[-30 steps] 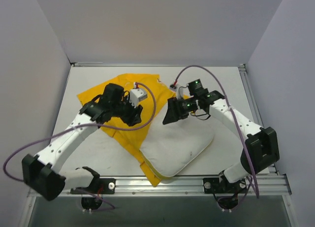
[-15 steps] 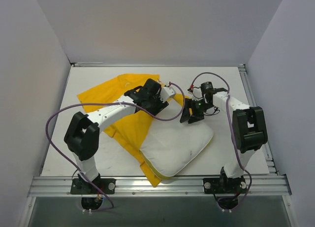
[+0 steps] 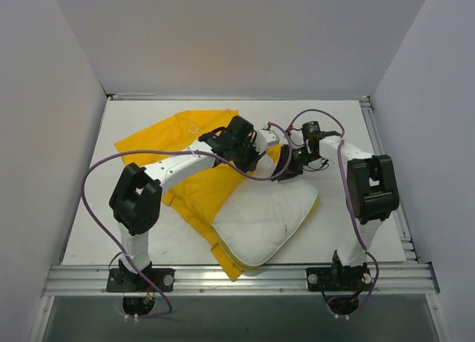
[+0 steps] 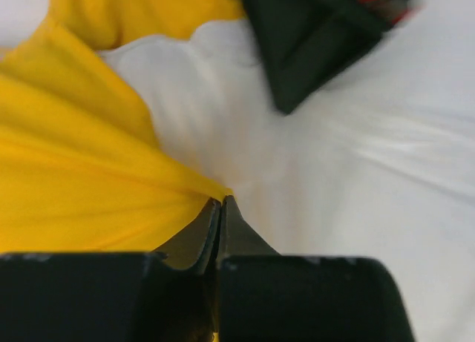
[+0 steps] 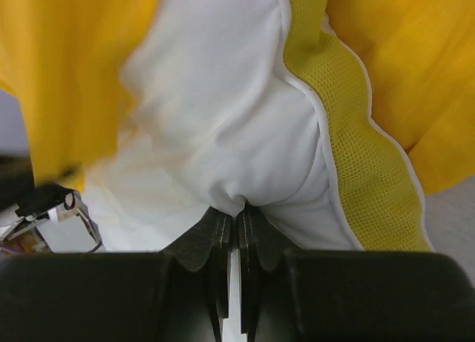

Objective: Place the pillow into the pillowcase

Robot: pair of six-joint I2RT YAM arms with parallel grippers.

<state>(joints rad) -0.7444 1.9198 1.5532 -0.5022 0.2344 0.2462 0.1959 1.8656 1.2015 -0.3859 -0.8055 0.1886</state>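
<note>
The white pillow (image 3: pixel 263 216) lies near the table's middle, over the near part of the yellow pillowcase (image 3: pixel 185 134). At the pillow's far end both grippers meet. My left gripper (image 3: pixel 254 164) is shut on a pinch of the pillowcase's edge (image 4: pixel 111 179), pulled into folds beside the pillow (image 4: pixel 349 171). My right gripper (image 3: pixel 282 174) is shut on a bunch of the pillow's white cloth (image 5: pixel 223 134), next to its yellow mesh stripe (image 5: pixel 349 149). Yellow pillowcase (image 5: pixel 67 67) hangs on both sides in the right wrist view. The right gripper's black body (image 4: pixel 312 45) shows in the left wrist view.
Purple cables loop from both arms, one over the pillowcase (image 3: pixel 96 175). White walls enclose the table on three sides. A metal rail (image 3: pixel 237 271) runs along the near edge, by the arm bases.
Both grippers have closed, the left on the pillowcase edge and the right on the pillow's far end. Both moved down and sideways, and the pillow's far corner is bunched up.
</note>
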